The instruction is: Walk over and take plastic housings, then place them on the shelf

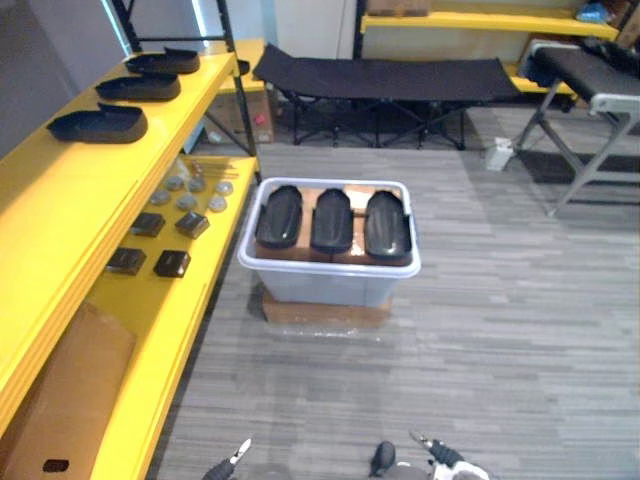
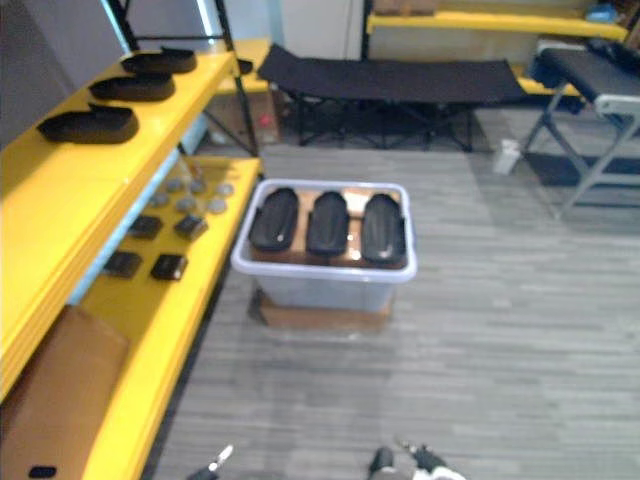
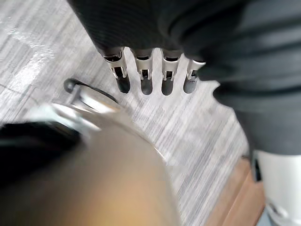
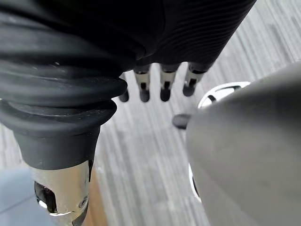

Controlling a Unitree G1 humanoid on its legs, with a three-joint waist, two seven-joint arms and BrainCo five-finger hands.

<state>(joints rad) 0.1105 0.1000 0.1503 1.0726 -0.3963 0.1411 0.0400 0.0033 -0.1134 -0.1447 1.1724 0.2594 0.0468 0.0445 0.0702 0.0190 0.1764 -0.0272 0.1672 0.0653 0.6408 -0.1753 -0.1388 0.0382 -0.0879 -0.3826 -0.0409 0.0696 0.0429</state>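
Three black plastic housings (image 1: 331,220) side by side in a pale translucent bin (image 1: 320,285), out in the middle of the grey floor (image 1: 500,330). Bin set on a brown board (image 1: 325,313), the board's edge poking out along the near side. Plenty of open floor on the near side and to the right of the bin; only a narrow strip between its left rim and the edge of the yellow shelf (image 1: 60,200). Three further housings (image 1: 100,124) in a row along the upper level, with bare yellow surface nearer the camera. On the lower level, small black blocks (image 1: 172,263), round grey pieces (image 1: 190,190) too small to identify, and a cardboard box (image 1: 70,390) cut off at the lower-left corner. Black cot (image 1: 385,78) across the far side; dark-topped stand (image 1: 590,70) cut off by the right edge. Left hand (image 3: 143,75) hanging over bare floor, fingers straight, slightly apart, empty; thumb in plain view up close. Right hand (image 4: 164,84) likewise over floor, fingers straight and empty, thumb plain to see.
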